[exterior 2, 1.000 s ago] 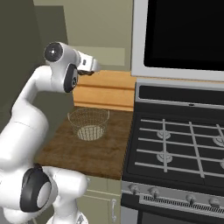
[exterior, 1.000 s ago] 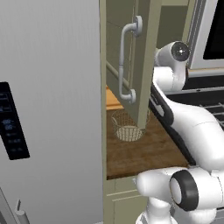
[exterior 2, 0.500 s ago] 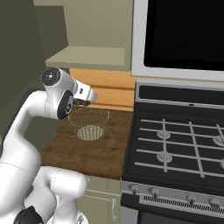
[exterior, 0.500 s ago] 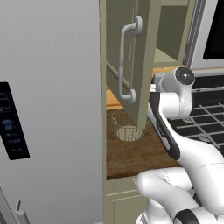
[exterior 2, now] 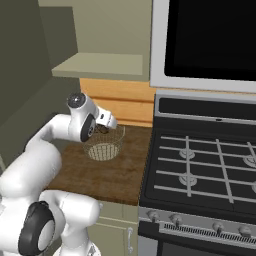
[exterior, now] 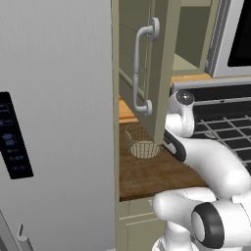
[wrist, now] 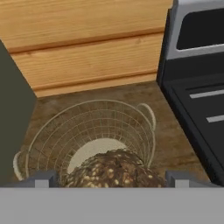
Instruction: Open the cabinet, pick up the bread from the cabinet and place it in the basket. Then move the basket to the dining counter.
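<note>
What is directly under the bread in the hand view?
The wire basket with its pale base lies under the bread. The bread covers part of that base, and the bread's underside is hidden.

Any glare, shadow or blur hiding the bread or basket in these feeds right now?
Hand view: sharp, evenly lit, no glare; the bread sits low in frame over the basket. Left base view: the cabinet door hides part of the basket. Right base view: no glare, mesh fine but readable.

The open cabinet door (exterior: 159,68) hangs over the basket (exterior: 141,143) at frame centre; my arm (exterior 2: 205,165) blocks the right; the fridge front lies lower left.
</note>
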You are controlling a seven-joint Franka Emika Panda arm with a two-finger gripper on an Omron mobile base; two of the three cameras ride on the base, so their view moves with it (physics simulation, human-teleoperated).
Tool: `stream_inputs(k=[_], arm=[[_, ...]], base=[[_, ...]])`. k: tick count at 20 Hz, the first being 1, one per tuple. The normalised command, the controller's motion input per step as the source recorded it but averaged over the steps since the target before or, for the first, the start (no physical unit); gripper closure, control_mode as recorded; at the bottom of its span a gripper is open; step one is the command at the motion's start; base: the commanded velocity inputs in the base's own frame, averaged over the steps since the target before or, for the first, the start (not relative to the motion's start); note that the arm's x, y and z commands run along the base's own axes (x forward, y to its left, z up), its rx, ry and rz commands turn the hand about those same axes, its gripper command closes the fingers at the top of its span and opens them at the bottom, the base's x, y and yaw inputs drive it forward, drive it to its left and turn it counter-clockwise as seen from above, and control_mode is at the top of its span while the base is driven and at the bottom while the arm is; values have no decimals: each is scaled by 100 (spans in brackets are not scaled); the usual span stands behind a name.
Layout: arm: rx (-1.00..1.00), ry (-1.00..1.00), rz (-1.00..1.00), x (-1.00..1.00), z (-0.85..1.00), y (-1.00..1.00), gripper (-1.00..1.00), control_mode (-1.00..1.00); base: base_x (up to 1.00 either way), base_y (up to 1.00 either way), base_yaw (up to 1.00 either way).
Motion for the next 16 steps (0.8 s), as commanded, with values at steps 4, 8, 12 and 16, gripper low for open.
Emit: stream_inputs(k=[4,8,12,16], arm=[[0,3,3,49,-41,24,100,-100],[0,2,5,31,-53,18,100,-100],[0,0,6,23,-50,3,100,-100],[0,0,6,10,-38,0,100,-100]], base=[[0,0,0],[0,0,0],[0,0,0],[0,0,0]])
